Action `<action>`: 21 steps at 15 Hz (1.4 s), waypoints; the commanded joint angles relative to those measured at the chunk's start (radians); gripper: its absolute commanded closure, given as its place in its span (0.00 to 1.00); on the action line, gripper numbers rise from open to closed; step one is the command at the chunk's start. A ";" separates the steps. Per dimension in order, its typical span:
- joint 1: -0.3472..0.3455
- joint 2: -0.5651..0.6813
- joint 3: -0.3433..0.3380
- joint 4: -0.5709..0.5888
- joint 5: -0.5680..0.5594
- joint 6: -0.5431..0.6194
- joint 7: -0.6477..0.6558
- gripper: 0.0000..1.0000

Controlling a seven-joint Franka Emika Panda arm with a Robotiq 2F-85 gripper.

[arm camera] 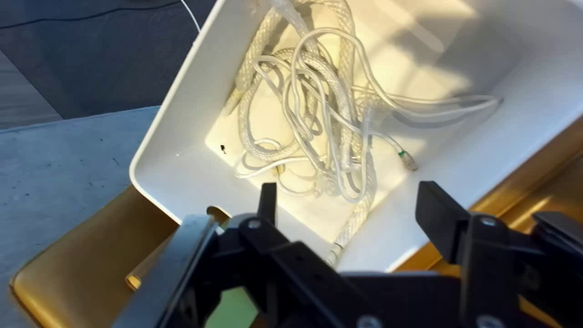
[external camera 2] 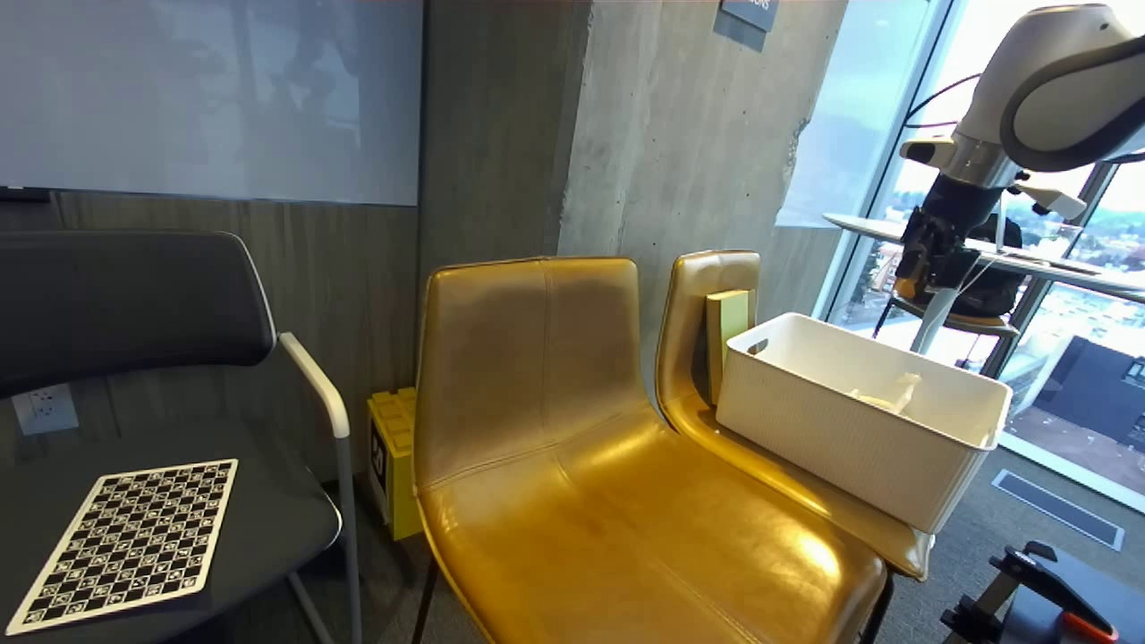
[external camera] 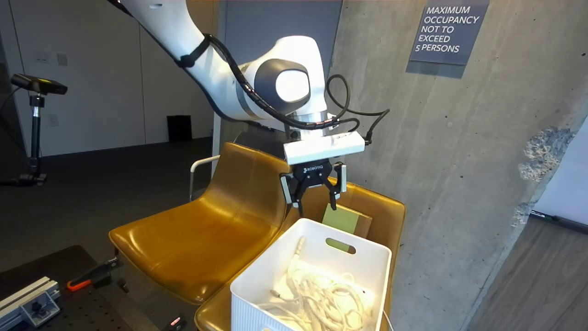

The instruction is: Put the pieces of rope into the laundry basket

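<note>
You have the gripper (external camera: 317, 211) above the white laundry basket (external camera 2: 823, 438), its two fingers (arm camera: 268, 202) spread well apart and pointing down, and in the wrist view you look between them into the basket. The pieces of rope (arm camera: 347, 54) lie inside it, in a loose tangle on the basket's bottom: thick braided lengths loop over one another, and a thinner white cord (arm camera: 423, 114) winds among them (the overlaps keep you from counting how many pieces there are). Near one side wall you can see a cord tip (arm camera: 407, 160) with a green band, and one thick length (arm camera: 357, 218) runs out of the tangle toward the corner nearest your gripper, where its end rises along the wall. The basket stands on the seat of a tan chair (external camera: 386, 214), and behind it a green-faced block (external camera: 340, 218) leans against the backrest. Just beside is a second tan chair (external camera 2: 537, 358). In an exterior view you also have a dark chair (external camera 2: 134, 304) with a checkered board (external camera 2: 130, 537) lying on its seat, and a yellow box (external camera 2: 404, 483) between that chair and the second tan one. The sign (external camera: 450, 32) on the concrete wall (external camera: 413, 138) reads "MAXIMUM OCCUPANCY NOT TO EXCEED 5 PERSONS".
</note>
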 commanded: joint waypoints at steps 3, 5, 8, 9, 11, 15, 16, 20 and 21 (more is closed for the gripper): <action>0.010 -0.111 0.064 0.041 0.223 -0.323 -0.097 0.00; 0.026 -0.146 0.066 0.026 0.251 -0.397 -0.098 0.00; 0.038 -0.224 0.063 -0.046 0.309 -0.474 -0.136 0.00; 0.044 -0.257 0.063 -0.084 0.342 -0.476 -0.161 0.00; 0.060 -0.316 0.061 -0.156 0.385 -0.448 -0.193 0.00; 0.104 -0.415 0.064 -0.260 0.380 -0.357 -0.173 0.00; 0.117 -0.433 0.067 -0.277 0.371 -0.326 -0.164 0.00; 0.136 -0.409 0.048 -0.254 0.368 -0.351 -0.167 0.00; 0.136 -0.412 0.048 -0.256 0.367 -0.350 -0.167 0.00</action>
